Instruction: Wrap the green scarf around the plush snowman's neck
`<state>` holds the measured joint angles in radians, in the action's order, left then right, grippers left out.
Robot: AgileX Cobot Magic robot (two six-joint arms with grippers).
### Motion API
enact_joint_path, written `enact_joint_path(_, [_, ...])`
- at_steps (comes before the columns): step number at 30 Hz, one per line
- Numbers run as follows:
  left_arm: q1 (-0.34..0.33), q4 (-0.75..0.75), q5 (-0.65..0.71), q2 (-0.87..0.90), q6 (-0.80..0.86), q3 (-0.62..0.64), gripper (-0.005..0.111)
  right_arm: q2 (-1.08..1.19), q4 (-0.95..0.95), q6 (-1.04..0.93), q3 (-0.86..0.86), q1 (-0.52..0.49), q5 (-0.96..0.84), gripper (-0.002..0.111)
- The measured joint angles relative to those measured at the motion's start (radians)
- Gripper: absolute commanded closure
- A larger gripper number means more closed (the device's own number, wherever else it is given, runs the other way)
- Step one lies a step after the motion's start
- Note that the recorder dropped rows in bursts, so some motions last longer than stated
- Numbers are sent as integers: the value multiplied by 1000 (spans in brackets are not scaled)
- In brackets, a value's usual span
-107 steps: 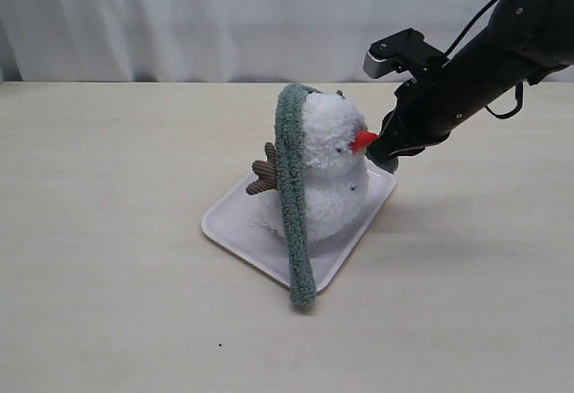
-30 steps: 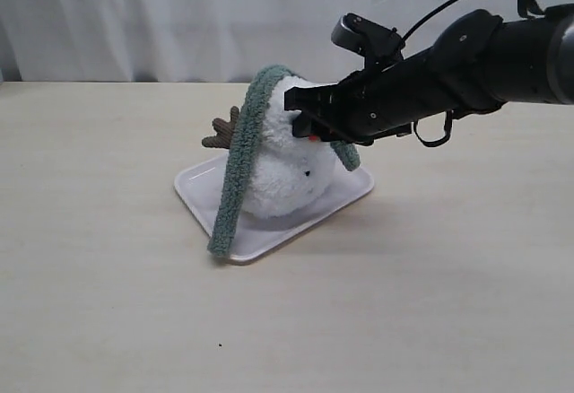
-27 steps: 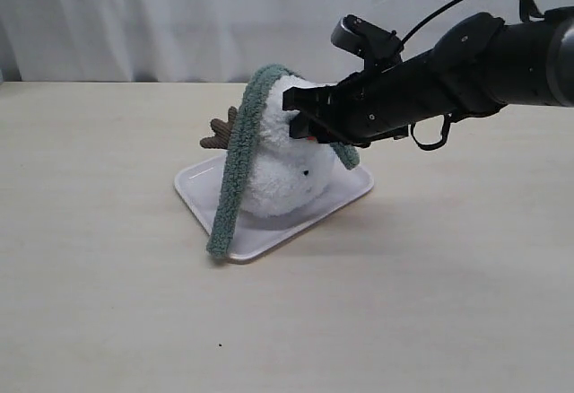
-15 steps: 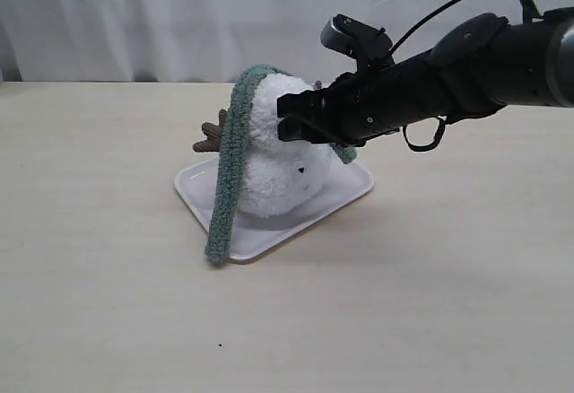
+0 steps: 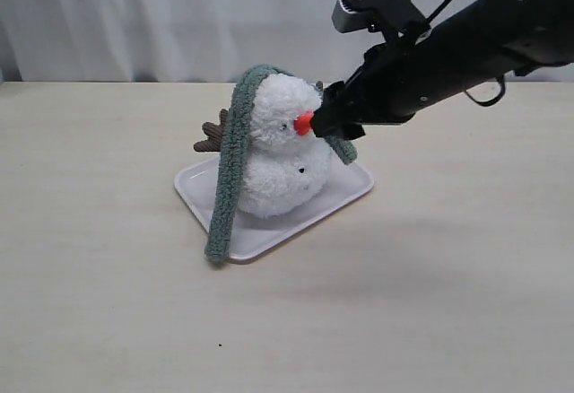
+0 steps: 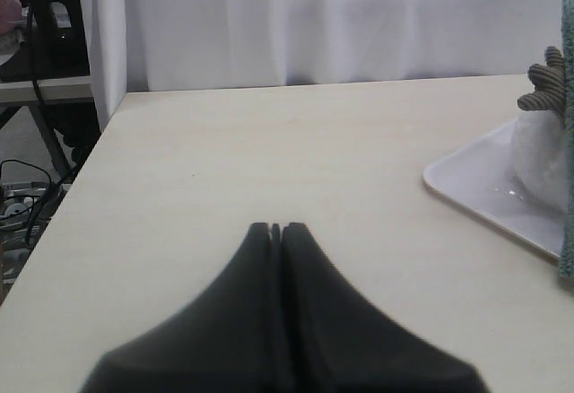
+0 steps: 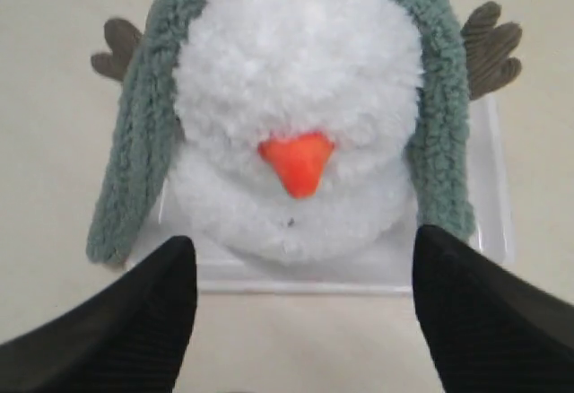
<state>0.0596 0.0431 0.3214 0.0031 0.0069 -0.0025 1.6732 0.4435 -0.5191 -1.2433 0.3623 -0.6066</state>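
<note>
The right hand [image 5: 326, 124] hovers empty, fingers spread, just before the plush snowman [image 5: 280, 169]. The left hand [image 6: 276, 231], fingers pressed together, sits well apart. The green scarf [image 5: 230, 173] drapes over the head, not the snowman's neck [image 5: 272, 144], so an end probably needs gripping and crossing in front. The neck crease is hard to make out in the fluff.

The right hand [image 5: 326, 124] covers part of the green scarf [image 5: 231, 164]; the left wrist view crops the plush snowman [image 6: 538, 153].
</note>
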Motion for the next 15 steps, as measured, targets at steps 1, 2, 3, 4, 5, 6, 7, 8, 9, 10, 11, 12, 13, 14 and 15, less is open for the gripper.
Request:
enact_joint_path(1, [0, 0, 0, 0, 0, 0, 107, -14, -31, 7, 2, 0, -30, 44])
enact_joint_path(2, [0, 0, 0, 0, 0, 0, 107, -34, -60, 9, 10, 0, -66, 45])
enact_joint_path(3, [0, 0, 0, 0, 0, 0, 107, -46, -72, 9, 21, 0, -78, 48])
enact_joint_path(4, [0, 0, 0, 0, 0, 0, 107, -56, -83, 9, 40, 0, -78, 53])
enact_joint_path(5, [0, 0, 0, 0, 0, 0, 107, -67, -89, 9, 65, 0, -57, 58])
enact_joint_path(6, [0, 0, 0, 0, 0, 0, 107, -73, -93, 9, 95, 0, -33, 62])
enact_joint_path(7, [0, 0, 0, 0, 0, 0, 107, -77, -97, 9, 122, 0, 8, 68])
enact_joint_path(8, [0, 0, 0, 0, 0, 0, 107, -79, -100, 9, 167, 0, 58, 73])
enact_joint_path(9, [0, 0, 0, 0, 0, 0, 107, -79, -105, 9, 199, 0, 114, 77])
enact_joint_path(10, [0, 0, 0, 0, 0, 0, 107, -79, -113, 7, 233, 0, 163, 83])
enact_joint_path(11, [0, 0, 0, 0, 0, 0, 107, -79, -123, 7, 287, 0, 241, 87])
enact_joint_path(12, [0, 0, 0, 0, 0, 0, 107, -79, -127, 7, 322, 0, 295, 93])
enact_joint_path(13, [0, 0, 0, 0, 0, 0, 107, -75, -130, 7, 363, 0, 362, 98])
enact_joint_path(14, [0, 0, 0, 0, 0, 0, 107, -71, -133, 7, 398, 0, 424, 103])
enact_joint_path(15, [0, 0, 0, 0, 0, 0, 107, -66, -133, 12, 420, 0, 468, 104])
